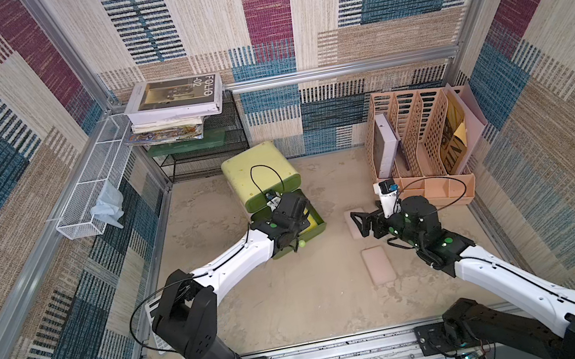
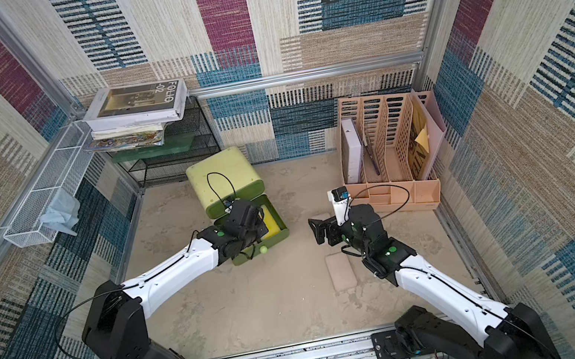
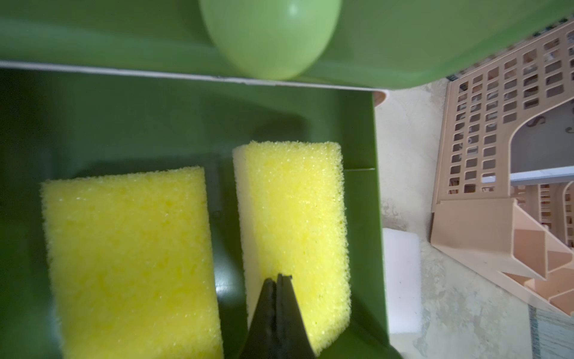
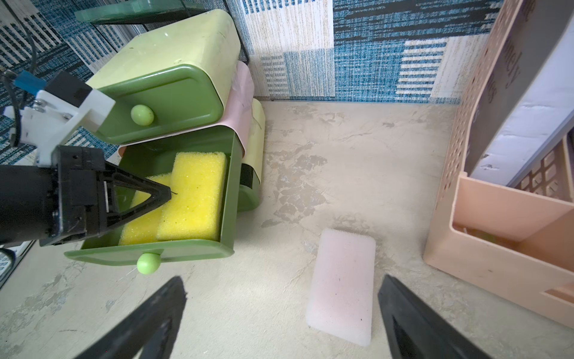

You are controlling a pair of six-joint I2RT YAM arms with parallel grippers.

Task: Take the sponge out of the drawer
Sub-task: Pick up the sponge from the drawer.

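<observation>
The left gripper (image 3: pixel 280 277) is closed tight, its tips pressed onto a yellow sponge (image 3: pixel 292 211) in the open lower drawer (image 4: pixel 186 251) of a green cabinet (image 1: pixel 240 184). Whether any foam is pinched I cannot tell. A second sponge (image 3: pixel 124 248) lies beside it in the same drawer. The right gripper (image 4: pixel 282 279) hangs with jaws spread wide over the table (image 1: pixel 298 303), a worn, mottled beige surface, near a pink pad (image 4: pixel 341 286). Carpet-like walls (image 1: pixel 268 15) in blue, maroon and beige stripes enclose the cell on an aluminium frame (image 1: pixel 339 70). A peach organiser (image 1: pixel 423 135) stands at the back, and books (image 1: pixel 174 100) lie on a black mesh shelf (image 1: pixel 211 149).
</observation>
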